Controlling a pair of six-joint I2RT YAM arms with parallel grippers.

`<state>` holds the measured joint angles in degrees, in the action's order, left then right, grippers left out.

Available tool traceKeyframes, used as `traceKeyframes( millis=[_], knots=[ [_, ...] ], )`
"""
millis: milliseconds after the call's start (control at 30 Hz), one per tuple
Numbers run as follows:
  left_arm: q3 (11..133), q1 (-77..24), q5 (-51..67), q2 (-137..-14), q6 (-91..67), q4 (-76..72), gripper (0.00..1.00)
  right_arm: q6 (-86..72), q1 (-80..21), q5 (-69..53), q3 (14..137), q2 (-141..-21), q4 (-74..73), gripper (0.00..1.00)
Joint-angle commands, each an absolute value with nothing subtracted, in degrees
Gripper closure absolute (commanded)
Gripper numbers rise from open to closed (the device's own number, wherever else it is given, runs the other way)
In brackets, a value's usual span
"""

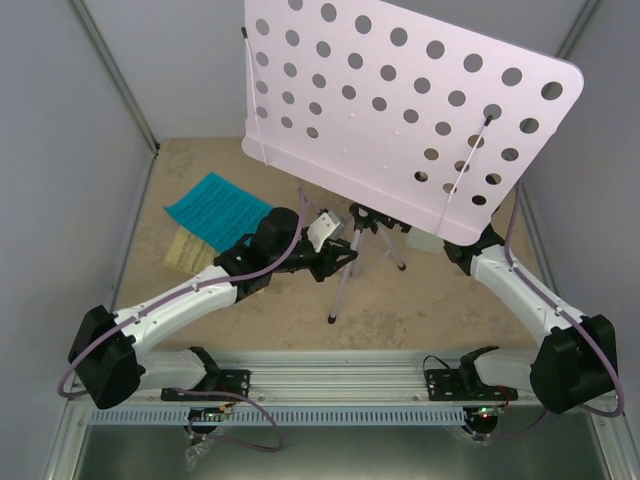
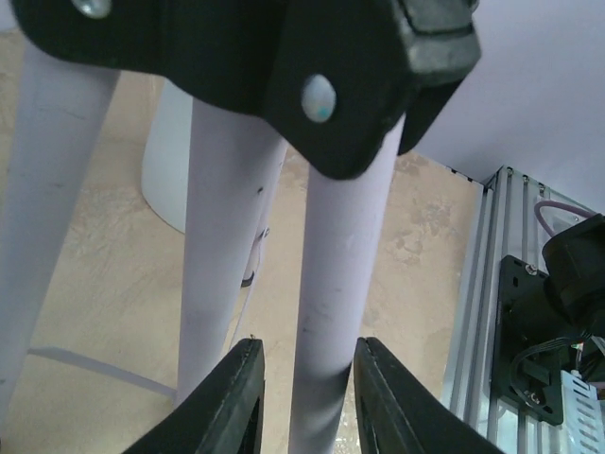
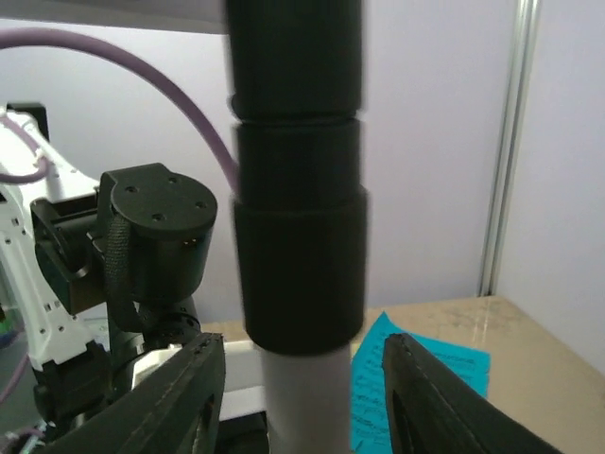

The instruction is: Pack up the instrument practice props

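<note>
At the bottom of the left wrist view, the left end effector (image 2: 307, 402) is straddling one slanting tripod leg (image 2: 331, 284) of the music stand (image 1: 400, 90), which is standing mid-frame on the surface (image 1: 420, 310); its fingers are apart. Rightward, the right end effector (image 3: 302, 388) is bracketing the upright pole (image 3: 298, 236), fingers wide apart.
</note>
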<state>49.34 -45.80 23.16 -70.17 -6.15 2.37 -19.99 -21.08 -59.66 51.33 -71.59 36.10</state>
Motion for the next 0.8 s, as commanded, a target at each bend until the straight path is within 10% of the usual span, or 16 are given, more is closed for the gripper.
traceKeyframes(
  millis=[0,267,767],
  knots=[
    [51.88,-45.44,25.56,-71.75,-6.21,0.18,0.74,-17.93,-22.05,-61.52,53.8,-71.89,34.37,0.56],
    [51.69,-45.37,23.12,-71.68,-6.0,-0.53,1.0,-18.75,-22.96,-61.02,53.02,-71.23,34.62,0.99],
    [50.26,-45.44,20.97,-62.72,-9.16,-9.66,1.0,-13.15,-31.51,-54.34,48.75,-64.32,25.52,1.0]
  ],
)
